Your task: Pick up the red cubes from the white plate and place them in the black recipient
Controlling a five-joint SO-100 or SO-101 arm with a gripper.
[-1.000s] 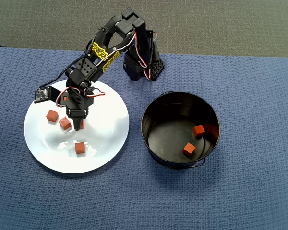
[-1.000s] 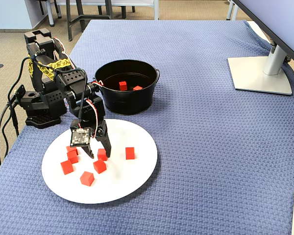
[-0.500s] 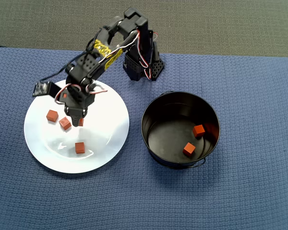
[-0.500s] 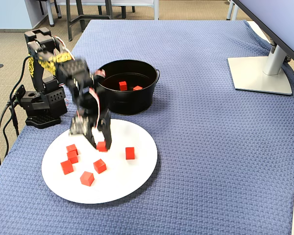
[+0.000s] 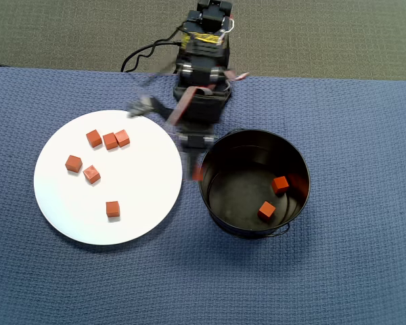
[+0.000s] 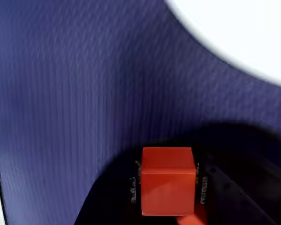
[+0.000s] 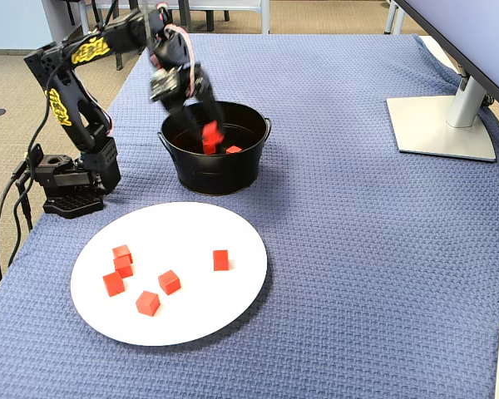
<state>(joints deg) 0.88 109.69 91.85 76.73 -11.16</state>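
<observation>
Red cube (image 6: pixel 167 180) sits clamped in the hand (image 6: pixel 168 187) at frame centre-bottom; no legible writing shows anywhere.

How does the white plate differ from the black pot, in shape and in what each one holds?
The white plate is flat and shallow, while the black pot has tall straight walls and a thin wire handle. The plate looks wider than the pot. Six red cubes lie on the plate; two lie in the pot, and the gripper holds another at the pot's rim. Both are round and stand on the blue cloth.
</observation>
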